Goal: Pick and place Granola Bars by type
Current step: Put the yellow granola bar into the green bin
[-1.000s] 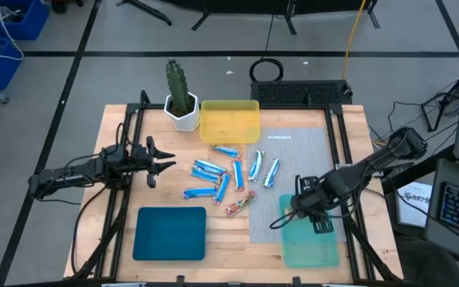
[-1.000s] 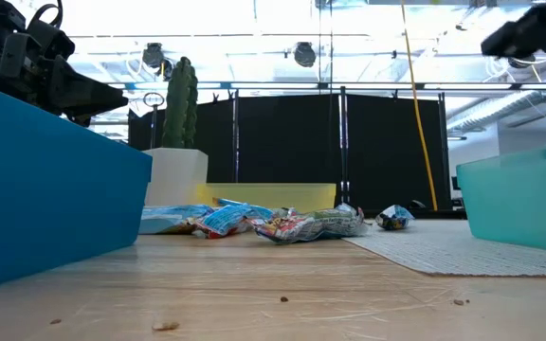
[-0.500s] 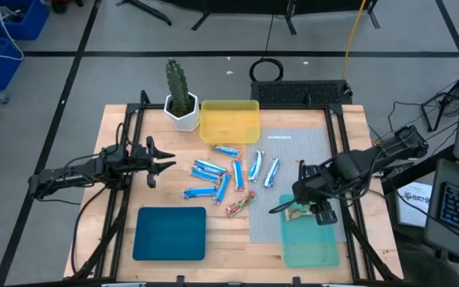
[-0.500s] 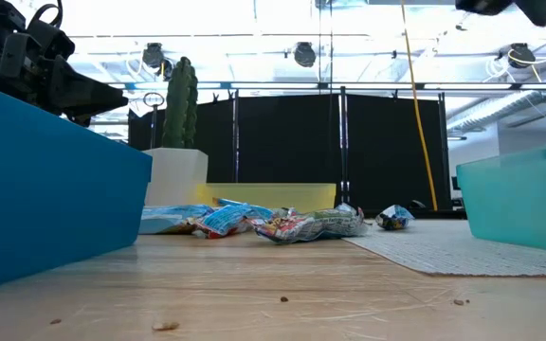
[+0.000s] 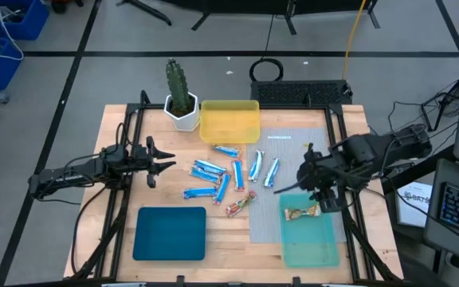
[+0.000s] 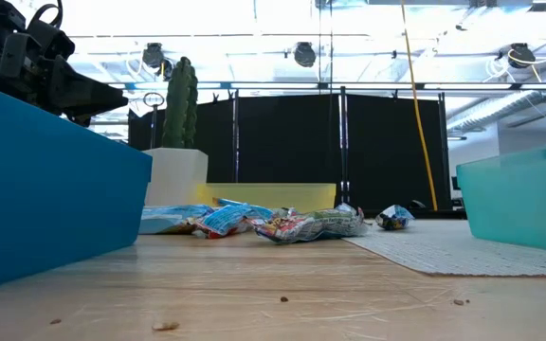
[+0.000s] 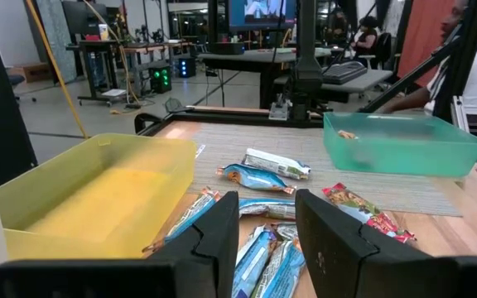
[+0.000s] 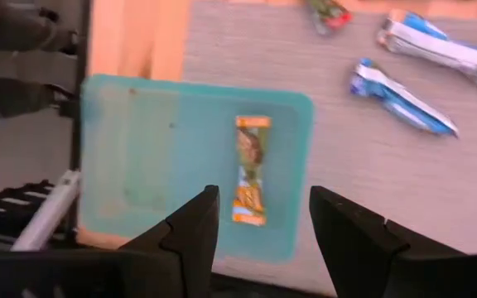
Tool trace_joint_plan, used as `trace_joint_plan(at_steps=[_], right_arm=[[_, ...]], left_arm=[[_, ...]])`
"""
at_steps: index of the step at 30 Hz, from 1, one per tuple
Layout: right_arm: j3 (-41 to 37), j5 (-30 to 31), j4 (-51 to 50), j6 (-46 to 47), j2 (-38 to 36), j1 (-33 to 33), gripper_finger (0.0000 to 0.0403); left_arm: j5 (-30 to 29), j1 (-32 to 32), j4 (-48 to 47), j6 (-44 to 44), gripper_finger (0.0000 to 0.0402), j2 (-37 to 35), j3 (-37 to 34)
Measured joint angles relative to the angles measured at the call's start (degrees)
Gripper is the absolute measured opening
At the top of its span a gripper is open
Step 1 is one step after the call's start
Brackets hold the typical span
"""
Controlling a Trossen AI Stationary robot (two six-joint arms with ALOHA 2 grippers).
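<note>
Several blue-and-white granola bars (image 5: pixel 228 175) lie flat on the wood and the grey mat at mid-table, with a reddish bar (image 5: pixel 241 204) beside them. One tan bar (image 8: pixel 251 170) lies flat in the light teal tray (image 5: pixel 309 243). My right gripper (image 8: pixel 259 223) hangs open above that tray, pointing down, apart from the bar; the high view shows this gripper (image 5: pixel 322 194) over the tray's far end. My left gripper (image 5: pixel 168 162) waits open at the table's left, level, facing the blue bars (image 7: pixel 276 165).
A yellow tray (image 5: pixel 229 121) and a potted cactus (image 5: pixel 180 96) stand at the far side. A dark teal tray (image 5: pixel 170 233) sits near the front left edge. The grey mat (image 5: pixel 293 147) lies under the light teal tray. People and desks show in the room beyond the table.
My right gripper has risen from low over the light teal tray and drawn back toward the far edge. The tan bar, hidden under it a second ago, now lies uncovered in the tray. In the low view the right arm has gone up out of the picture.
</note>
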Motion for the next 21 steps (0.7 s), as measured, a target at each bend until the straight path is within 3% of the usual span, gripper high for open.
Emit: trace_joint_plan(at_steps=[6,13,21], right_arm=[[-4.92,2.87,1.09,-2.23,-3.86,-3.37,0.0183],[-17.21,2.86,11.44,-6.47,-9.75,-6.12,0.0183],[-28.1,2.5,22.32,-20.3,-13.09,-10.89,0.0183]], left_arm=[[0.0,0.0,0.01,0.0,0.0124,0.0,-0.01],[0.0,0.01,0.01,0.0,0.0124,0.0,-0.02],[0.0,0.0,0.0,0.0,0.0124,0.0,0.0]])
